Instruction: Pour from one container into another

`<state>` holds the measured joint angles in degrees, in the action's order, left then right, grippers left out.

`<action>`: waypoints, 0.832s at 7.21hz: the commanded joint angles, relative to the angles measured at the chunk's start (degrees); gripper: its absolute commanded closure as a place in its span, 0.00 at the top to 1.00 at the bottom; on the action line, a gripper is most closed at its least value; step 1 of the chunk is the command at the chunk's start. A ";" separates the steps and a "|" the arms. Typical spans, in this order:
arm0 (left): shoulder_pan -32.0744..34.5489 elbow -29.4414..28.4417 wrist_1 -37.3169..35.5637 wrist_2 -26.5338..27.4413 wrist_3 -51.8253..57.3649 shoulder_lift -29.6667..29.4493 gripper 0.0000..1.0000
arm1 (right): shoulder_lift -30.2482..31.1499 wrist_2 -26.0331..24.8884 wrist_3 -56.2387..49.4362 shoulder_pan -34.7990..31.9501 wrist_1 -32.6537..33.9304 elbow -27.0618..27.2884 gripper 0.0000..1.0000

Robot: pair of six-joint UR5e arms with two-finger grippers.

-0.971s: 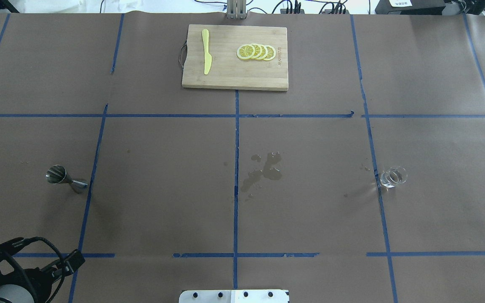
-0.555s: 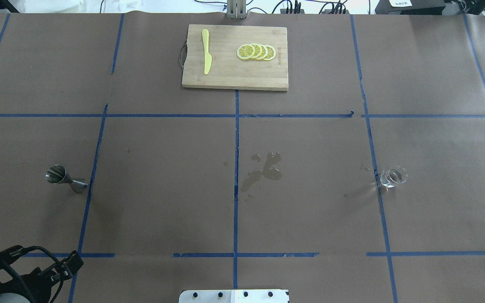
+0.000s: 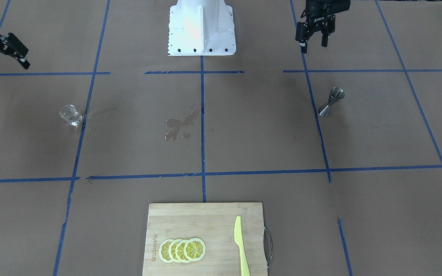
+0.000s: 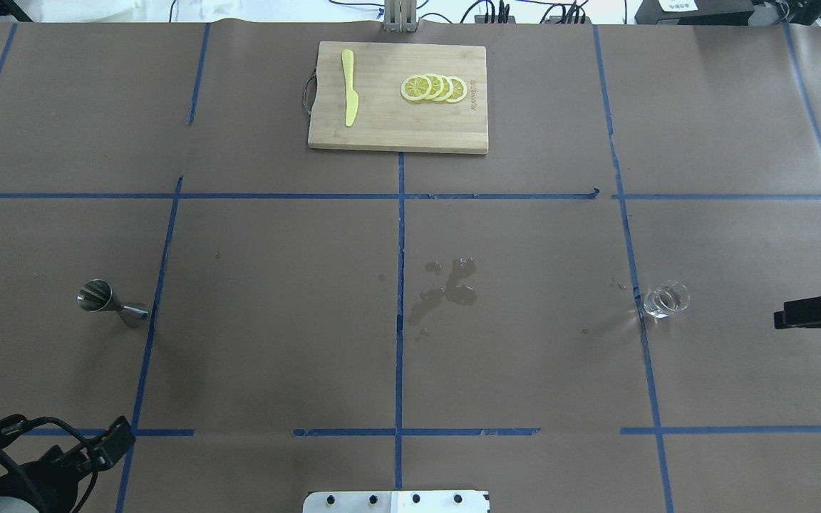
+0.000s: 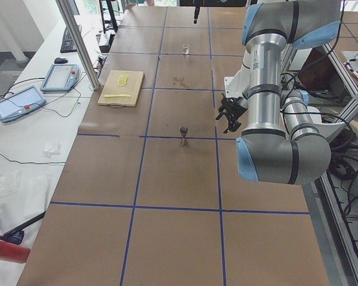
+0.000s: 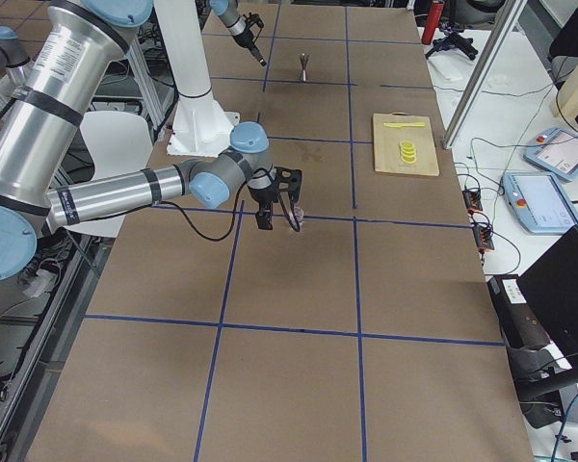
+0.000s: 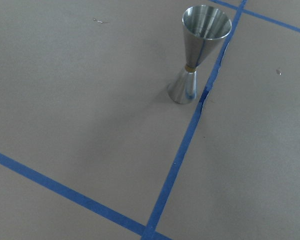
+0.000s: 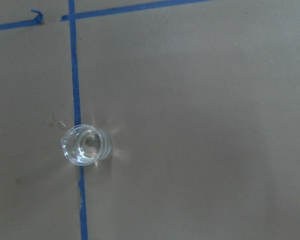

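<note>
cup (image 4: 665, 299), jigger (image 4: 112, 305) upright, well apart; left pincer (image 3: 314, 46), right pincer (image 3: 9, 64) spread.

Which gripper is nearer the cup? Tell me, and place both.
Right. The right gripper is to the cup's right in the overhead view, apart from it. The left gripper is far across the table, near the jigger.

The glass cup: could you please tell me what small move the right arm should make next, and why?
Probably ease the right pincer sideways toward the glass cup, lowering it so that, open, it straddles the cup. The cup stands upright and untouched, the pincer hangs apart from it holding nothing, and the jigger stands upright far off on the robot's left, so a grasp must come first.
</note>
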<state>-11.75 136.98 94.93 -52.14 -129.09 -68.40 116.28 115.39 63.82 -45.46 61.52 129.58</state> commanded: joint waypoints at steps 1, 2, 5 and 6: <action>-0.73 -0.48 2.19 2.30 -0.11 1.26 1.00 | 1.83 -7.88 6.05 9.50 -4.45 1.29 1.00; -1.34 -2.75 4.11 5.52 -2.29 1.08 1.00 | 2.72 -8.16 6.84 9.86 -6.48 1.20 1.00; -1.09 -7.42 5.80 12.93 -5.03 0.38 0.92 | 2.38 -8.69 7.98 10.39 -6.42 1.11 1.00; -0.04 -7.60 5.80 14.51 -5.03 0.03 0.92 | 2.11 -8.69 8.68 10.48 -6.42 1.11 1.00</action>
<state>-12.72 129.86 100.62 -39.67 -133.95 -67.97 118.66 106.75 71.60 -35.14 55.12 130.74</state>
